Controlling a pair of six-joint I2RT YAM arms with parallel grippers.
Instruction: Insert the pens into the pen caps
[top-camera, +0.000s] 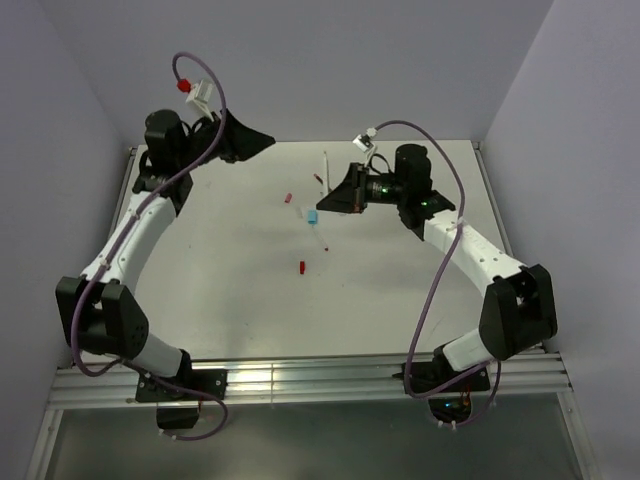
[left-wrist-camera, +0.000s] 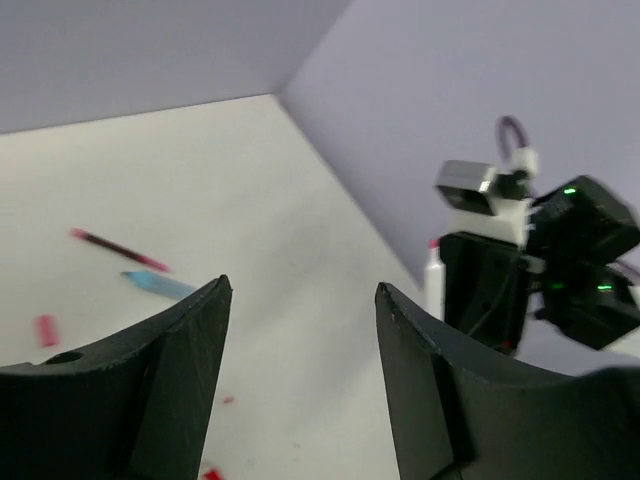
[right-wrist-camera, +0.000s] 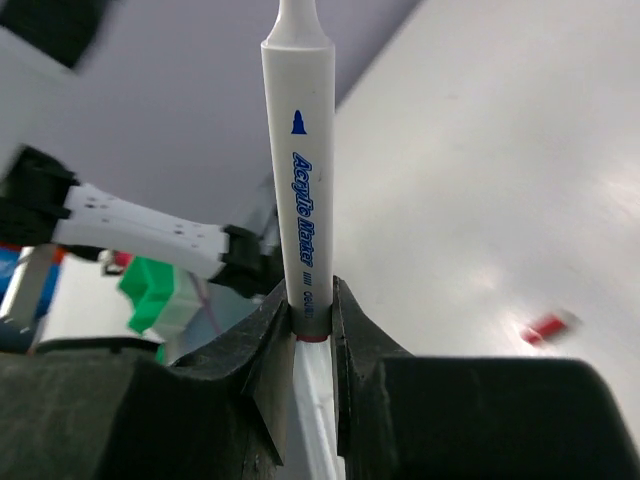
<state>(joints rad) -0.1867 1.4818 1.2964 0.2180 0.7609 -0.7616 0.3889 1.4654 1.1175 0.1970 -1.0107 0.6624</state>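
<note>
My right gripper (top-camera: 329, 199) (right-wrist-camera: 312, 300) is shut on a white pen (right-wrist-camera: 300, 170) with blue lettering, gripped near its red-ringed end; the barrel sticks out beyond the fingertips. In the top view this pen (top-camera: 325, 166) points toward the far edge. My left gripper (top-camera: 262, 141) (left-wrist-camera: 303, 290) is open and empty, raised at the far left. On the table lie a light blue cap (top-camera: 312, 216) (left-wrist-camera: 155, 284), a dark red pen (left-wrist-camera: 118, 249), a red cap (top-camera: 302, 266) and another red cap (top-camera: 288, 197). A red cap (right-wrist-camera: 548, 325) also shows in the right wrist view.
The white table (top-camera: 230, 300) has a raised rim and purple-grey walls on the far side and both flanks. Purple cables (top-camera: 436, 290) loop over both arms. The right arm's camera housing (left-wrist-camera: 480, 190) shows in the left wrist view.
</note>
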